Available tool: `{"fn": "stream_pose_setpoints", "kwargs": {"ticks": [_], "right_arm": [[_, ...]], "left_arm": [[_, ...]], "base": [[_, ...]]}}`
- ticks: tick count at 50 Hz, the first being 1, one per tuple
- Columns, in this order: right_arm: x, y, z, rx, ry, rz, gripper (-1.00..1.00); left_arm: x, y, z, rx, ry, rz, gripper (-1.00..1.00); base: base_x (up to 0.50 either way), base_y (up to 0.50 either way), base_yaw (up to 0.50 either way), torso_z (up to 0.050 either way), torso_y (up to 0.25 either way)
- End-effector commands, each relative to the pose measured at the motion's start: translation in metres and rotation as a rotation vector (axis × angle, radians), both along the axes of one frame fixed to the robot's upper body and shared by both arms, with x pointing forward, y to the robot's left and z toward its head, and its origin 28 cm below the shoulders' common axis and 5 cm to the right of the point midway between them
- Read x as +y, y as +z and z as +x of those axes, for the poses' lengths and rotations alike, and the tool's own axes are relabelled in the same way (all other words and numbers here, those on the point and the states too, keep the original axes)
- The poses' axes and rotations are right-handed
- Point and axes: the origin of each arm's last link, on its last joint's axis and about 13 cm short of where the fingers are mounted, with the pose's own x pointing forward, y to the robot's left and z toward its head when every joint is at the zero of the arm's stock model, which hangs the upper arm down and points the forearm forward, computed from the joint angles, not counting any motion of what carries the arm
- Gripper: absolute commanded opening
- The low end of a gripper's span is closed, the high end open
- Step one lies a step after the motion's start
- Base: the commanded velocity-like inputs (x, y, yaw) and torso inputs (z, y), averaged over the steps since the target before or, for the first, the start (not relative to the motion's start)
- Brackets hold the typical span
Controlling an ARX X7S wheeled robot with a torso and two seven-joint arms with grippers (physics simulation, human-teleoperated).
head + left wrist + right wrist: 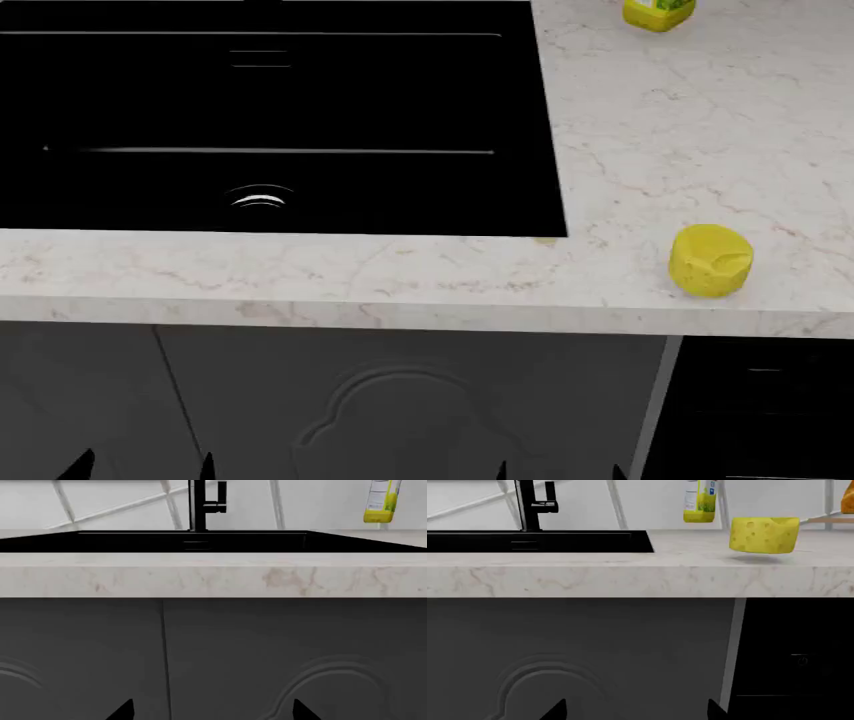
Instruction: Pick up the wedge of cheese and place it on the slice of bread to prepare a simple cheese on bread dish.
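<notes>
The wedge of cheese (710,260), a small holed yellow chunk with a notch, sits on the marble counter near its front edge, right of the sink; it also shows in the right wrist view (764,535). A golden-brown sliver of the bread (848,500) shows at the far right edge of the right wrist view, on a pale board. My left gripper (140,467) and right gripper (558,470) are low in front of the grey cabinet doors, below the counter. Both are open and empty, with only the fingertips (123,710) (557,710) showing.
A black sink (267,120) with a black faucet (200,505) fills the counter's left. A yellow labelled bottle (658,14) stands at the back, also in both wrist views (700,502) (381,502). The counter's front edge (400,310) overhangs the cabinet doors; a dark appliance (761,410) is lower right.
</notes>
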Motion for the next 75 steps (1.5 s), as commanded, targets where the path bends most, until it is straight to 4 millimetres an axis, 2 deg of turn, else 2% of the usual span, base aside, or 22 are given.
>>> {"fn": "stream_pose_setpoints", "kwargs": {"ticks": [1, 2, 8, 20, 22, 26, 27, 28, 33, 34, 42, 50, 53, 61, 62, 63, 64, 65, 75], "right_arm": [[0.0, -0.002, 0.001, 0.0, 0.0, 0.0, 1.0], [0.0, -0.003, 0.001, 0.026, -0.02, -0.054, 1.0], [0.0, -0.001, 0.003, 0.031, -0.017, -0.026, 1.0], [0.001, 0.0, 0.004, 0.026, -0.023, -0.022, 1.0], [0.0, 0.011, 0.002, 0.009, -0.028, -0.01, 1.0], [0.002, 0.036, -0.003, 0.025, -0.035, -0.017, 1.0], [0.002, 0.039, -0.004, 0.026, -0.035, -0.011, 1.0], [0.004, 0.051, -0.006, 0.042, -0.017, -0.066, 1.0], [0.004, 0.092, -0.013, 0.021, -0.012, -0.03, 1.0], [0.004, 0.099, -0.016, 0.025, -0.01, -0.037, 1.0], [0.004, 0.151, -0.027, 0.016, 0.035, -0.016, 1.0], [0.001, 0.183, -0.024, 0.015, 0.059, -0.037, 1.0], [0.002, 0.176, -0.02, 0.02, 0.05, -0.076, 1.0], [0.002, 0.176, -0.019, 0.02, 0.05, -0.076, 1.0], [0.003, 0.178, -0.022, 0.016, 0.111, -0.061, 1.0], [0.004, 0.179, -0.024, 0.018, 0.096, -0.088, 1.0], [0.005, 0.18, -0.025, 0.051, 0.085, -0.076, 1.0], [0.005, 0.182, -0.025, 0.03, 0.047, -0.094, 1.0], [0.001, 0.182, -0.029, 0.006, 0.049, -0.061, 1.0]], "left_arm": [[0.0, -0.001, 0.001, 0.0, 0.0, 0.0, 1.0], [0.0, 0.0, -0.002, -0.009, -0.012, -0.006, 1.0], [-0.003, -0.005, -0.001, -0.02, 0.006, 0.087, 1.0], [-0.001, 0.001, -0.001, -0.046, -0.007, 0.02, 1.0], [-0.003, 0.004, -0.001, -0.061, -0.003, 0.056, 1.0], [0.003, 0.035, -0.001, -0.113, 0.03, 0.058, 1.0], [0.003, 0.038, -0.001, -0.132, 0.027, 0.058, 1.0], [0.003, 0.047, -0.007, -0.199, 0.027, 0.107, 1.0], [0.004, 0.089, -0.017, -0.206, -0.033, 0.074, 1.0], [0.004, 0.096, -0.023, -0.219, -0.057, 0.121, 1.0], [0.006, 0.14, -0.028, -0.209, -0.086, 0.149, 1.0], [0.002, 0.173, -0.024, -0.18, -0.15, 0.131, 1.0], [0.003, 0.171, -0.024, -0.194, -0.132, 0.119, 1.0], [0.003, 0.171, -0.024, -0.194, -0.132, 0.119, 1.0], [0.0, 0.164, -0.021, -0.153, -0.129, 0.128, 1.0], [0.0, 0.165, -0.018, -0.122, -0.075, 0.159, 1.0], [0.001, 0.168, -0.022, -0.173, -0.139, 0.106, 1.0], [0.002, 0.167, -0.02, -0.165, -0.125, 0.116, 1.0], [0.001, 0.166, -0.02, -0.165, -0.127, 0.123, 1.0]], "base": [[0.0, 0.0, 0.0, 0.0, 0.0], [0.0, 0.0, 0.0, 0.0, 0.0], [0.0, 0.0, 0.0, 0.0, 0.0], [0.0, 0.0, 0.0, 0.0, 0.0], [0.0, 0.0, 0.0, 0.0, 0.0], [0.0, 0.0, 0.0, 0.03, 0.0], [0.0, 0.0, 0.0, 0.039, 0.0], [0.0, 0.0, 0.0, 0.04, 0.0], [0.0, 0.0, 0.0, 0.044, 0.0], [0.0, 0.0, 0.0, 0.048, 0.0], [0.0, 0.0, 0.0, 0.05, 0.0], [0.0, 0.0, 0.0, 0.05, 0.0], [0.0, 0.0, 0.0, 0.05, 0.0], [0.0, 0.0, 0.0, 0.049, 0.0], [0.0, 0.0, 0.0, 0.023, 0.0], [0.0, 0.0, 0.0, 0.0, 0.0], [0.0, 0.0, 0.0, 0.0, 0.0], [0.0, 0.0, 0.0, 0.0, 0.0], [0.03, -0.12, 0.0, 0.0, 0.0]]}}
